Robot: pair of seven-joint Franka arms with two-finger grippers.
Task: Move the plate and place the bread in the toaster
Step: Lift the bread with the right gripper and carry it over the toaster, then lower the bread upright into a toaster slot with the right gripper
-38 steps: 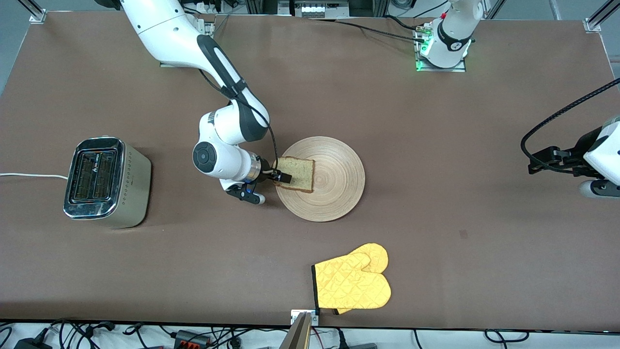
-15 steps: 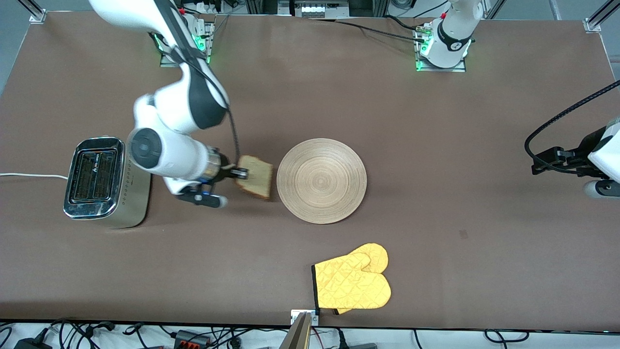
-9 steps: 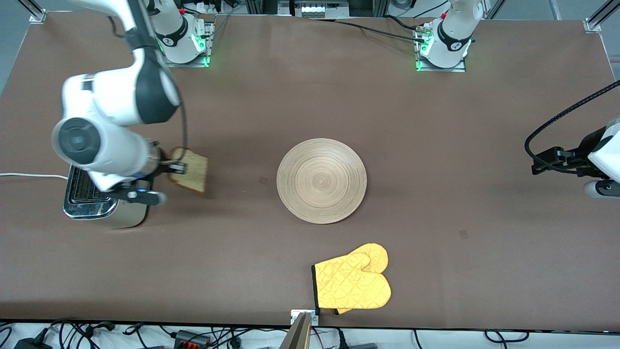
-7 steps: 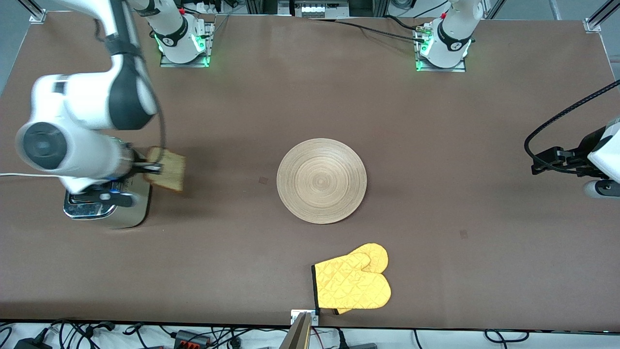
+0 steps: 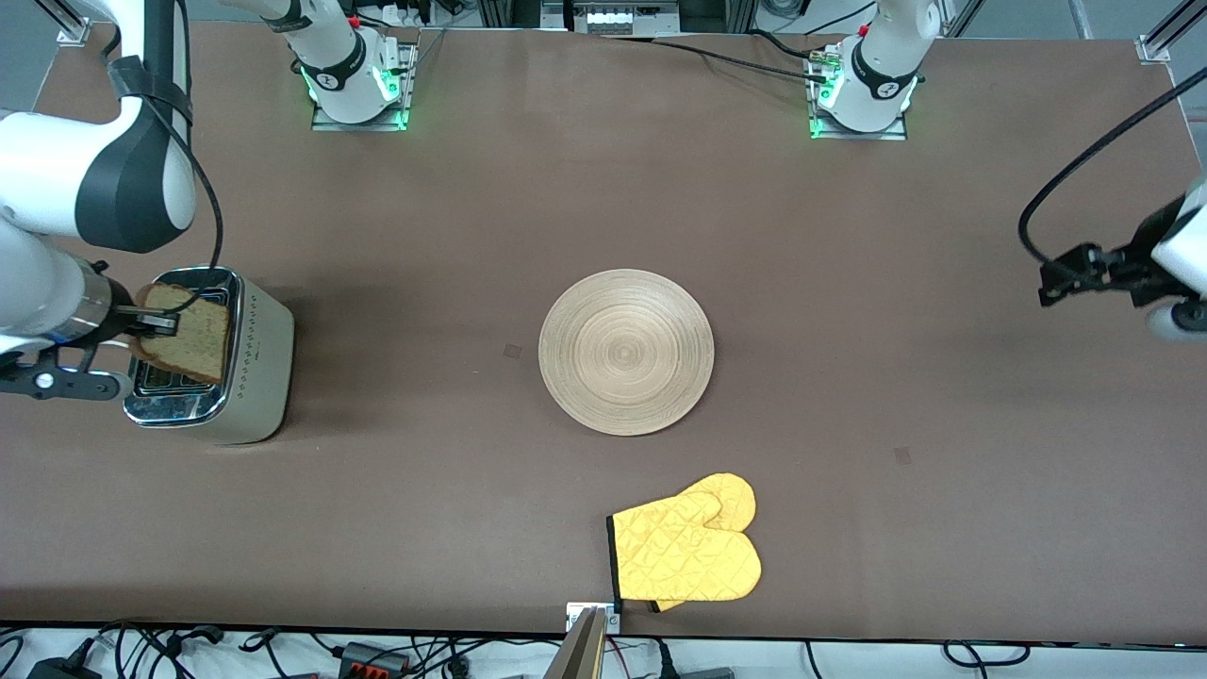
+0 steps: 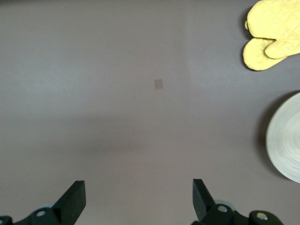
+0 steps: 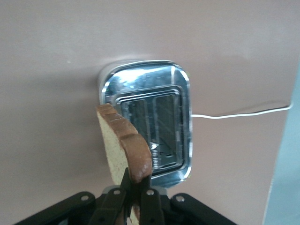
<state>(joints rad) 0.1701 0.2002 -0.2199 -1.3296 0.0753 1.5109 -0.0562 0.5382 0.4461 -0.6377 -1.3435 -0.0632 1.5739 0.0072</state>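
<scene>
My right gripper (image 5: pixel 158 325) is shut on the bread (image 5: pixel 189 335), a pale slice with a dark brown crust, and holds it on edge over the slots of the silver toaster (image 5: pixel 212 356) at the right arm's end of the table. In the right wrist view the bread (image 7: pixel 123 146) stands clamped in my right gripper (image 7: pixel 137 187) above the toaster's chrome top (image 7: pixel 180 122). The bamboo plate (image 5: pixel 626 351) lies bare mid-table. My left gripper (image 6: pixel 138 199) is open and empty, up over bare table at the left arm's end; the plate's rim (image 6: pixel 286 138) shows in its view.
A yellow oven mitt (image 5: pixel 686 552) lies near the table's front edge, nearer the front camera than the plate; it also shows in the left wrist view (image 6: pixel 271 33). The toaster's white cord (image 5: pixel 57 342) runs off the table's end.
My right gripper lifted the bread off the plate and carried it to over the toaster. The plate is bare now. The left arm rose slightly.
</scene>
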